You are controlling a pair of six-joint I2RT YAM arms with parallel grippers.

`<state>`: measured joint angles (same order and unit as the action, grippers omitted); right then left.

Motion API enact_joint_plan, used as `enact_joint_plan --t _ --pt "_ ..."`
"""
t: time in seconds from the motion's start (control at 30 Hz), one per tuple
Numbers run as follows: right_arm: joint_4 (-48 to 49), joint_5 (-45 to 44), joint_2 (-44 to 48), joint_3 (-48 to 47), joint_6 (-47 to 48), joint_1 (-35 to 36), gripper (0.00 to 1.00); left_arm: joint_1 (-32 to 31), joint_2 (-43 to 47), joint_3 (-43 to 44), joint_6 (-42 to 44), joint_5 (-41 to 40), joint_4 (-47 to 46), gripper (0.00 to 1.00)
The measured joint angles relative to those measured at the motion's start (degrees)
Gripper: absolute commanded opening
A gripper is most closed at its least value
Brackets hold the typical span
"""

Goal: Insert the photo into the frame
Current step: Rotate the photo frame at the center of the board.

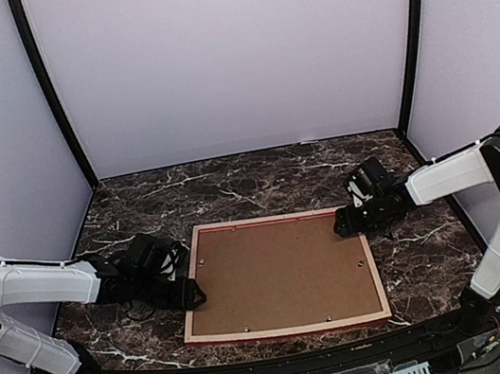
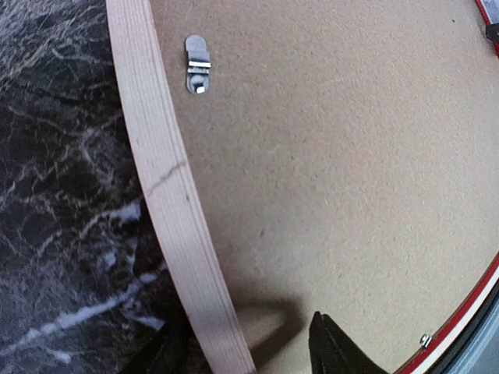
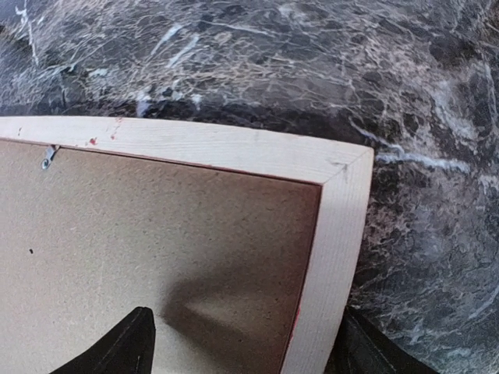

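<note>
The frame (image 1: 291,328) lies face down on the dark marble table (image 1: 258,178), pale wood back up, with a brown backing board (image 1: 284,272) filling its opening. Both claws reach in from opposite sides.

The left claw (image 1: 192,295) sits low at the frame's left rail, near the corner closest to the arm bases. Its jaws are parted and straddle that rail – one jaw outside it over the marble, the other inside it over the backing board. From the wrist camera the outer jaw looks right against the wood, while a strip of shadowed board shows between the rail and the inner jaw, so nothing is clamped. Ahead of this claw the rail runs away along the board's edge, and a small metal turn clip (image 2: 198,64) sits just inside it (well ahead of the jaws). Far off to the inner side, the red front shows as a thin line along the frame's edge.

The right claw (image 1: 344,226) hangs over the frame's far right corner, also spread apart and holding nothing. One jaw is above the backing board, well in from the rail – the other is just beyond the rail's outer side, over the table. The mitred corner joint lies directly ahead of this claw, with bare marble past it.
</note>
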<state>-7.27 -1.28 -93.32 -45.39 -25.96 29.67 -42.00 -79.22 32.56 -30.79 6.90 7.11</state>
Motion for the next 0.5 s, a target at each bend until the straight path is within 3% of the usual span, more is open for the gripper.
enact_joint_plan --t 0.17,0.33,0.5 --pt "-1.20 0.17 0.11 -0.37 2.01 0.00 0.82 -0.61 5.84 -2.91 -1.55 -1.18 2.08 0.82" --pt "-3.02 0.20 2.91 0.90 2.16 0.00 0.78 -0.61 6.45 -1.33 -1.11 -4.31 3.76 0.87" --pt "-3.58 0.48 5.51 2.93 2.29 0.00 0.66 -0.59 1.64 5.09 1.20 -8.04 5.57 0.89"
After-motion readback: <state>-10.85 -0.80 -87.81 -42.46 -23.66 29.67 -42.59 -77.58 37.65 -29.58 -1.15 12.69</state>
